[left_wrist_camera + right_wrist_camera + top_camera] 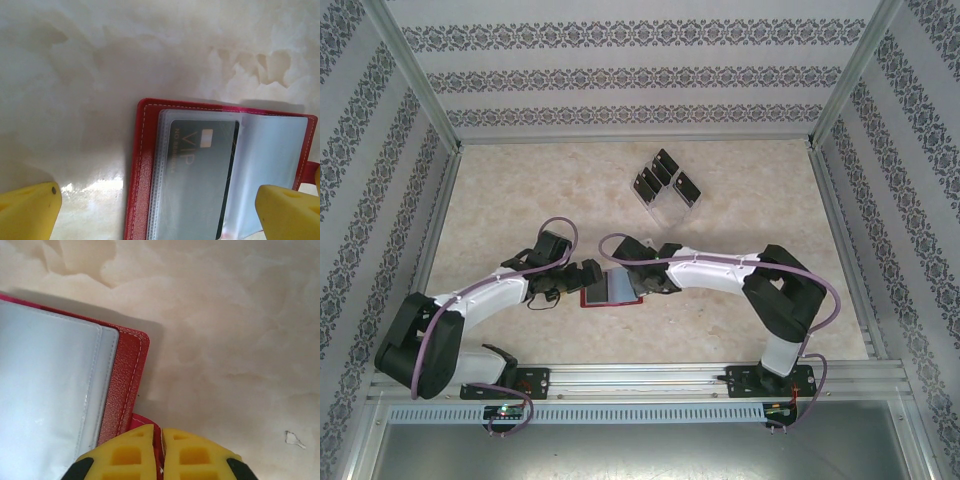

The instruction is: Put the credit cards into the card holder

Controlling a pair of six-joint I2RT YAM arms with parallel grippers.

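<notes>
The card holder (612, 291) lies open on the counter (520, 190), near the arms' side. Inside it, one credit card (202, 175) sits in a sleeve (162, 165) of the half away from its tab (310, 172). The left claw (588, 275) hangs at the card holder's left, one finger (30, 210) past its edge over bare counter, the other over its tab side. The right claw (159, 450), at the card holder's right, pinches that tab. Behind the card holder, well apart, a rack (665, 200) stands on the counter with more credit cards (687, 188) in it.
</notes>
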